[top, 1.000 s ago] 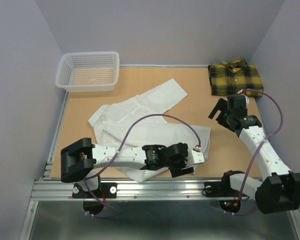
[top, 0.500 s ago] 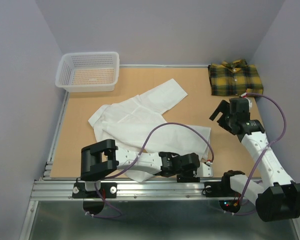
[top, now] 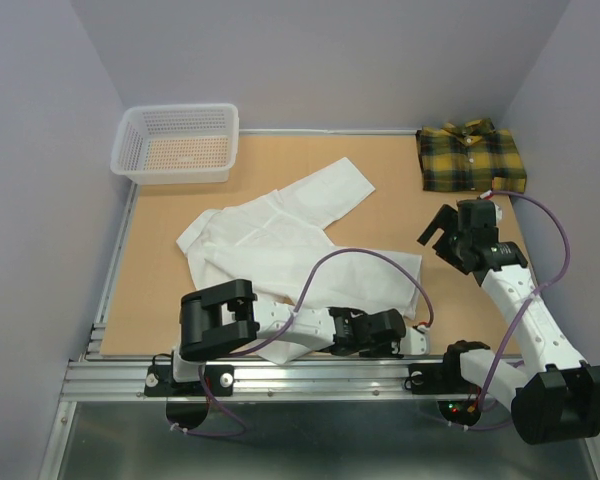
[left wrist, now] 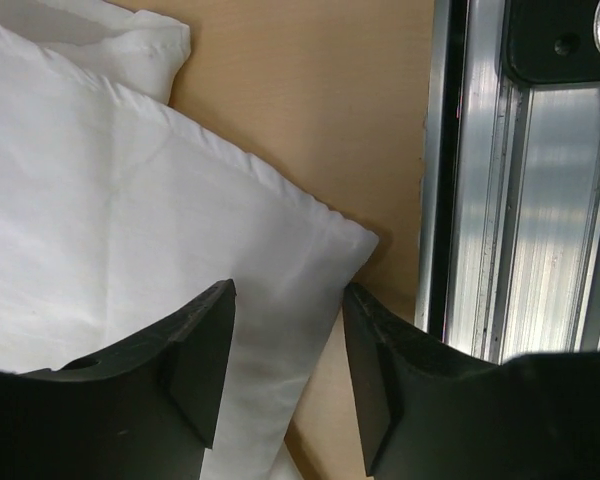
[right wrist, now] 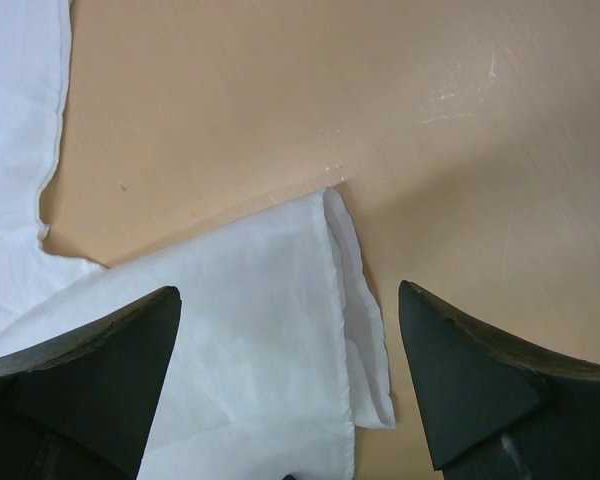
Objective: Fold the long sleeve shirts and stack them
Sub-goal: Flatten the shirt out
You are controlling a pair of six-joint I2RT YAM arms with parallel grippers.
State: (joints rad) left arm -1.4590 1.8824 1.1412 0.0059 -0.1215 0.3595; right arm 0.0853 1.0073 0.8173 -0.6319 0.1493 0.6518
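The white long sleeve shirt [top: 280, 240] lies spread and crumpled across the middle of the table. The plaid shirt [top: 471, 157] sits folded at the far right corner. My left gripper [top: 378, 333] is low at the near edge. In the left wrist view the left gripper [left wrist: 288, 293] is open, and its jaws straddle a near corner of the white shirt [left wrist: 130, 200] without pinching it. My right gripper [top: 442, 232] hovers open over the white shirt's right edge. In the right wrist view a folded hem corner [right wrist: 360, 330] lies between the wide jaws of the right gripper [right wrist: 288, 292].
A white mesh basket [top: 177, 143] stands at the far left corner. The aluminium rail [left wrist: 520, 200] runs along the near table edge, right beside the left gripper's fingers. Bare wooden table [top: 390, 200] shows between the two shirts.
The left arm has swung down along the near edge, carrying its gripper right onto the shirt's near corner with the jaws narrowing. The right gripper has drifted slightly nearer and stays open.
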